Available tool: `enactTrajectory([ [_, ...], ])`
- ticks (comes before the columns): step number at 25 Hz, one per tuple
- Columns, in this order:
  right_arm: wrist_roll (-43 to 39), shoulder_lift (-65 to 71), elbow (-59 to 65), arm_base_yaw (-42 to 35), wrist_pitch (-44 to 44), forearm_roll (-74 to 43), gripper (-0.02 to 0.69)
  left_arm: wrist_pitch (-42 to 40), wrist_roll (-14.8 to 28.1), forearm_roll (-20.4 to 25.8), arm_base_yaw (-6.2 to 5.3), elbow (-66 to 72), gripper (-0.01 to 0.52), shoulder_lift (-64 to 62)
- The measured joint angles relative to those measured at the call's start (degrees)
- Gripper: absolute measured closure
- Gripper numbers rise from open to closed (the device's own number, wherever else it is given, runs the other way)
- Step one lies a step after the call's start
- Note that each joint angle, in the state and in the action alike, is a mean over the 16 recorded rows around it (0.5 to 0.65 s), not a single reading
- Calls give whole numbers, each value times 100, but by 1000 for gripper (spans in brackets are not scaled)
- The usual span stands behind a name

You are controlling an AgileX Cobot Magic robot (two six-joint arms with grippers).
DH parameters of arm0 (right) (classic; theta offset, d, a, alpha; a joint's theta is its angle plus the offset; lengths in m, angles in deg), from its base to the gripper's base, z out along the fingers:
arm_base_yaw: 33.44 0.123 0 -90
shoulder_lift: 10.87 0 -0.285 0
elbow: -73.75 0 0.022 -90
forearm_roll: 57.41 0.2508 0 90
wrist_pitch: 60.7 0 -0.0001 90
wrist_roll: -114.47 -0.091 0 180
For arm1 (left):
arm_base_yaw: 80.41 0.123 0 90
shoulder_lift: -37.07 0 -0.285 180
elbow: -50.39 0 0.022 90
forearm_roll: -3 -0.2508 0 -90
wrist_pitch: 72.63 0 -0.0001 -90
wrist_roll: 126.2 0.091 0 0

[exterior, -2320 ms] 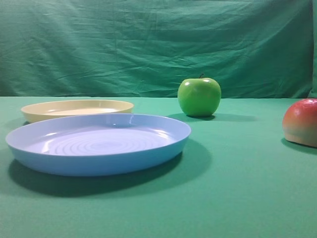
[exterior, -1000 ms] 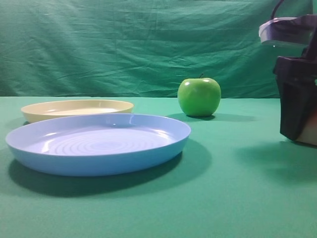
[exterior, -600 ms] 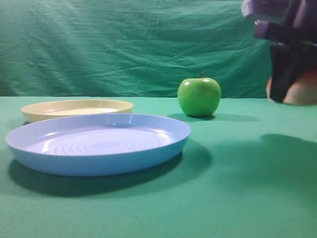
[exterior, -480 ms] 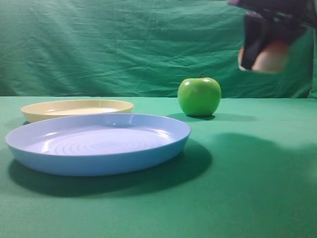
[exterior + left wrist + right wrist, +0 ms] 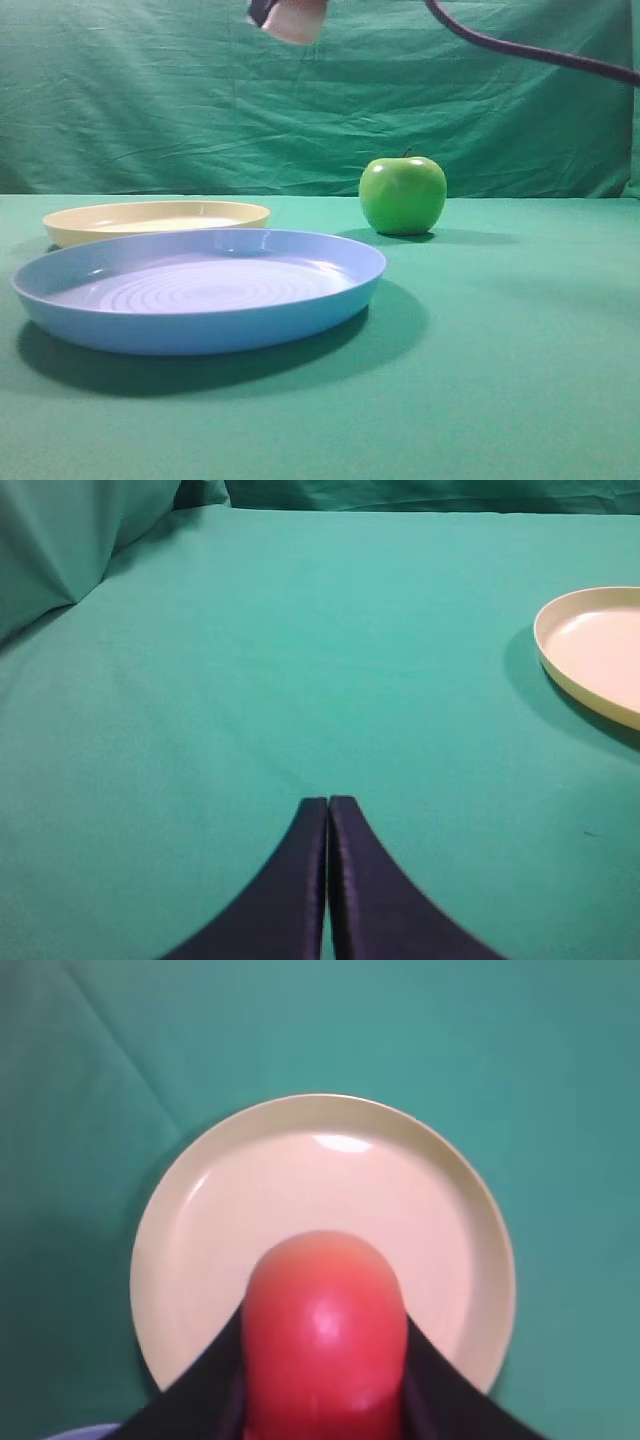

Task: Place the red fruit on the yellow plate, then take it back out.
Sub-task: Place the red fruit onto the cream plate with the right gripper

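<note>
I have the round, smooth red fruit (image 5: 325, 1332) clamped between the dark fingers of my right gripper (image 5: 325, 1380), one finger pressed against each flank of it, and I am carrying it high in the air. In the exterior view only its pale underside (image 5: 293, 20) shows at the top edge of the picture, well above the worktop, with a dark cable sweeping off to the right behind it. My right wrist camera looks straight down past the fruit onto the shallow round cream-yellow plastic plate (image 5: 200, 1200), but the fruit is still high up to the right of that plate, not yet over it. The plate is bare. It sits towards the back left of the green cloth-covered worktop (image 5: 500, 350), just behind the larger light-blue plastic plate with concentric rings (image 5: 200, 290), while the shiny green apple with a stem (image 5: 402, 195) stands further right near the back edge. My left gripper (image 5: 328, 880) is idle, its two fingers pressed together on nothing, low over the cloth to the side of the yellow plate. As I read it, the pick-up is done and the carry is under way; I have yet to lower and release the fruit on the yellow plate, then grip it again and lift it back out.
</note>
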Motion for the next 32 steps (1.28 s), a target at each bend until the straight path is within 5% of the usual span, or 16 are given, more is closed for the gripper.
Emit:
enactTrajectory([
  [7, 410, 696, -146, 148, -494, 298, 410, 0, 0, 0, 0, 0, 514, 0],
  [20, 588, 751, -158, 160, -460, 384, 112, 0, 0, 0, 0, 0, 514, 0],
  [24, 459, 428, -160, 151, -13, 247, 176, 0, 0, 0, 0, 0, 514, 0],
  [32, -291, -679, -160, -4, 1331, -71, 492, 0, 0, 0, 0, 0, 514, 0],
])
